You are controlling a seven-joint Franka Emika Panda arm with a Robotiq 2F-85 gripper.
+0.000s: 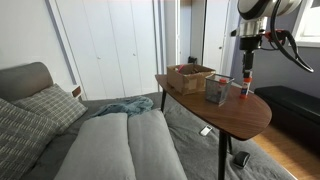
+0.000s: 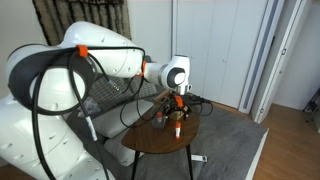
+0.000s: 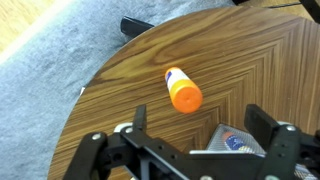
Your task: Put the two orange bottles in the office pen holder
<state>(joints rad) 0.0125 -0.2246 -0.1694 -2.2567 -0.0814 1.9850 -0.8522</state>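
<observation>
Orange bottle (image 3: 182, 90) upright, cap up, beneath the spread claw (image 3: 200, 128)

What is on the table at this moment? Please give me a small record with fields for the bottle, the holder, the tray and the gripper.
table: wooden table next to a sofa
bottle: one orange bottle stands upright on the table, outside the holder
second bottle: inside the holder
holder: grey mesh holder, between the tray and the bottle in an exterior view
tray: brown tray, near the far end of the table
gripper: gripper is open above the table; the bottle is not between its fingers
</observation>
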